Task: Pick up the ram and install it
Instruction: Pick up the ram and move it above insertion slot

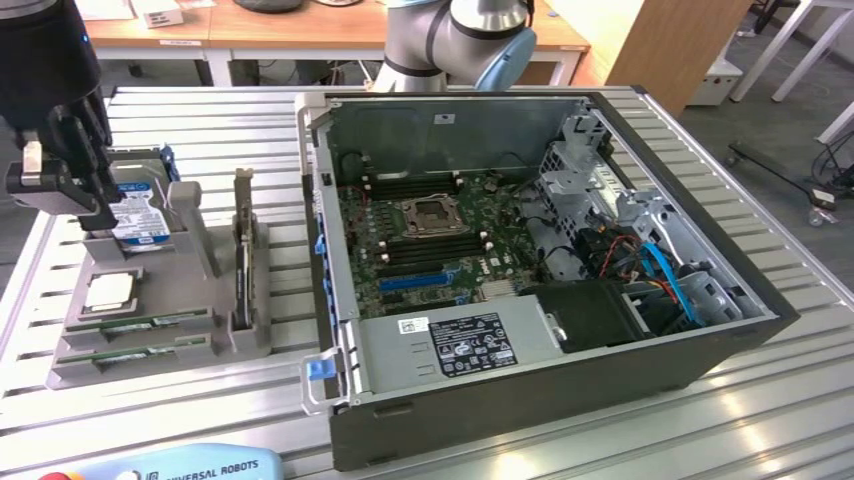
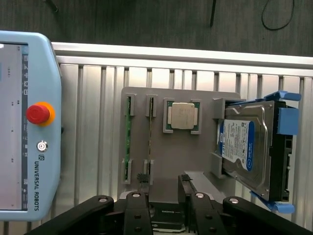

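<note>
Green and narrow, one ram stick (image 2: 128, 142) and a second ram stick (image 2: 149, 142) stand on edge side by side in slots of the grey holder (image 2: 195, 152). Neither is held. The black end effector (image 2: 164, 188) is open: its fingers (image 2: 142, 182) stand apart with nothing between them. In the exterior view it hangs above the holder's hard-drive end. The sticks are below it at the holder's other end, past the square silver processor (image 2: 182, 116). The blue-labelled hard drive (image 2: 239, 147) leans in its cradle closest beneath the end effector. A dark expansion card (image 1: 243, 260) stands upright on the holder's side towards the computer case (image 1: 534, 395). The case lies open on the slatted metal table (image 1: 200, 120), well apart from the end effector, with its motherboard (image 1: 427, 230) exposed. A Universal Robots teach pendant (image 2: 29, 147) rests on the table beyond the sticks.
</note>
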Controlling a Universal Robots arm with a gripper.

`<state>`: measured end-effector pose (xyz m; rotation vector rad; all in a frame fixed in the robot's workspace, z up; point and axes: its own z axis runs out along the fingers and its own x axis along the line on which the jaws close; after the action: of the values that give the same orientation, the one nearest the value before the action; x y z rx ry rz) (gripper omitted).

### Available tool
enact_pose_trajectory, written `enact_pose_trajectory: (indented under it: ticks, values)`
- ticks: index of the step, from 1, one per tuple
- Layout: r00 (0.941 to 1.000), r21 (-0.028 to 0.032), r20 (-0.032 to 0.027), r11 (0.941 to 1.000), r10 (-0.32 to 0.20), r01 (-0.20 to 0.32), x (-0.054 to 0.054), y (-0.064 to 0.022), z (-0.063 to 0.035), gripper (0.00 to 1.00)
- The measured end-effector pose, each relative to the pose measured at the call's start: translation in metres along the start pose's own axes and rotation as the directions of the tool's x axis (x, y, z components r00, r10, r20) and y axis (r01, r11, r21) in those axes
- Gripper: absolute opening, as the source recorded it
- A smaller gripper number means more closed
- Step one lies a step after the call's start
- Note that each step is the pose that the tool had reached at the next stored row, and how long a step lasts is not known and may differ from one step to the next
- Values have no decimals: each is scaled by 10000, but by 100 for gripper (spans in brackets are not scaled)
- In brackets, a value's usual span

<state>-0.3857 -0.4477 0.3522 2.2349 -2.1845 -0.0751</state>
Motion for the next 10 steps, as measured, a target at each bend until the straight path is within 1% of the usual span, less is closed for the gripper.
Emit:
enact_pose_trajectory:
  ticks: [10]
  values:
    - [10000,-3,-1,10000,1,-1,8,-8,180,37]
